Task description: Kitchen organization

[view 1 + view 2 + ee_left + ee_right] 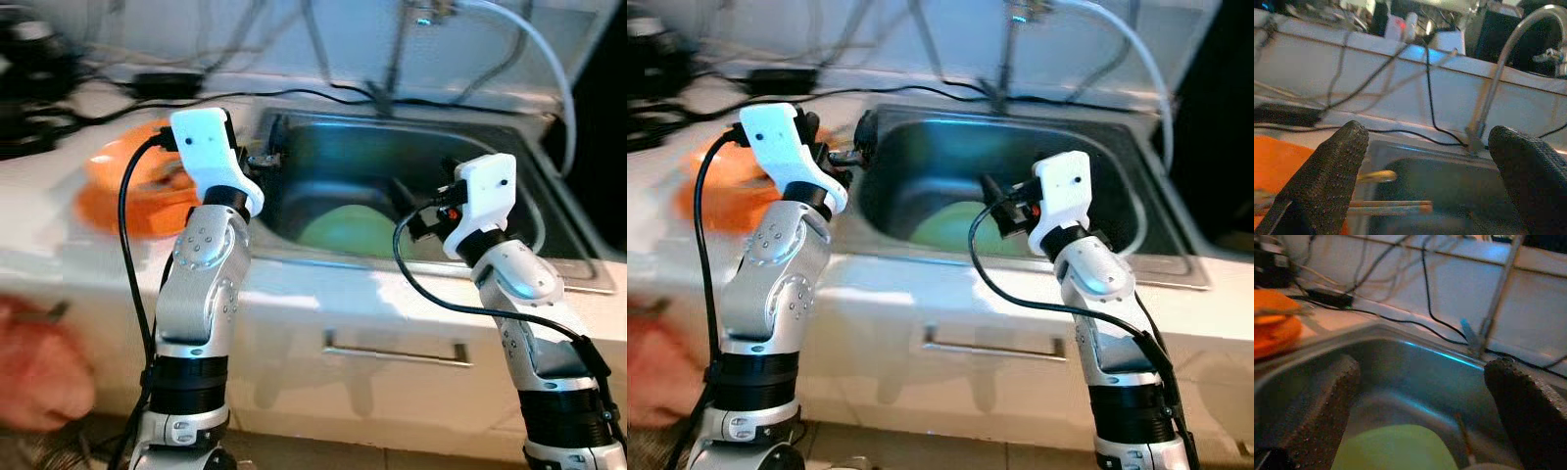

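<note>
A steel sink (pixel 509 196) is set into the white counter, with a pale green plate (pixel 348 230) lying in its basin. On the counter to the left of it sits an orange dish (pixel 122 191) holding utensils. My left gripper (pixel 1430 134) is open at the sink's left rim, beside the orange dish; thin sticks (pixel 1386 208) and a spoon-like piece (pixel 1376 175) lie just under it. Open too, my right gripper (pixel 1425 366) hangs over the basin, above the green plate (pixel 1396 448). A thin stick (pixel 1464 433) lies in the basin near the plate.
The faucet (pixel 397 49) rises behind the sink, and black cables (pixel 294 93) trail along the back wall. Dark appliances (pixel 29 88) stand at the counter's far left. A drawer handle (pixel 397 351) is below the sink. A pinkish-red bag (pixel 34 367) is at the lower left.
</note>
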Motion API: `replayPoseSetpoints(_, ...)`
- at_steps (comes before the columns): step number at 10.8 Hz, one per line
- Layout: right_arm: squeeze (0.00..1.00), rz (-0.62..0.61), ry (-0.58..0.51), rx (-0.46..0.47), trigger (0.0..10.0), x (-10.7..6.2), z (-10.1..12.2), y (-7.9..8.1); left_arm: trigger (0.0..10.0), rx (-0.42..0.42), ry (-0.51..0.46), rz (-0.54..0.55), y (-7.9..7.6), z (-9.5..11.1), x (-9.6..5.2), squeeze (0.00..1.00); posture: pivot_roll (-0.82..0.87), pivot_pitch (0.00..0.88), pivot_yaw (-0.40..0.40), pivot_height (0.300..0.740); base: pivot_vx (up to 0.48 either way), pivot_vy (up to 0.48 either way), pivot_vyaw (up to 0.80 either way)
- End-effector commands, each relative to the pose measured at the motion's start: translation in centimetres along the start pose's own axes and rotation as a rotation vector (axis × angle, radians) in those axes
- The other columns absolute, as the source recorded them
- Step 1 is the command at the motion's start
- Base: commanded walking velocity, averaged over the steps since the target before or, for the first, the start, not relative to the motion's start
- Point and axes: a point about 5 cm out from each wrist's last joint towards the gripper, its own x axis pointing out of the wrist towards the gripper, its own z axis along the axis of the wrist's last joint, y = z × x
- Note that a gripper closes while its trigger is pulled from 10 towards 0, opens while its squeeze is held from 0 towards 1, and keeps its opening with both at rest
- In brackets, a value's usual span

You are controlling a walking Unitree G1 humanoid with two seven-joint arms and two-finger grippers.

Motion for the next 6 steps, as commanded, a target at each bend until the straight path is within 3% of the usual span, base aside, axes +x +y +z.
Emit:
replayPoseSetpoints(1, 0.00, 0.006, -0.005, -0.003, 10.0, -0.2, 0.3, -0.1, 10.0, 0.021, -0.024, -0.003, -0.2, 0.3, -0.1, 0.00, 0.09, 0.041, -0.010, 0.740, 0.000, 0.000, 0.00)
replayPoseSetpoints(4, 0.00, 0.024, -0.001, 0.028, 10.0, -0.2, 0.4, 0.0, 10.0, 0.069, 0.017, 0.026, 0.5, -1.0, -0.4, 0.00, 0.09, 0.044, -0.012, 0.740, 0.000, 0.000, 0.00)
replayPoseSetpoints(6, 0.00, 0.070, 0.038, 0.143, 10.0, -0.2, 0.1, 0.9, 10.0, 0.128, 0.076, -0.014, 0.3, -2.5, -0.5, 0.00, 0.09, 0.048, -0.008, 0.740, 0.000, 0.000, 0.00)
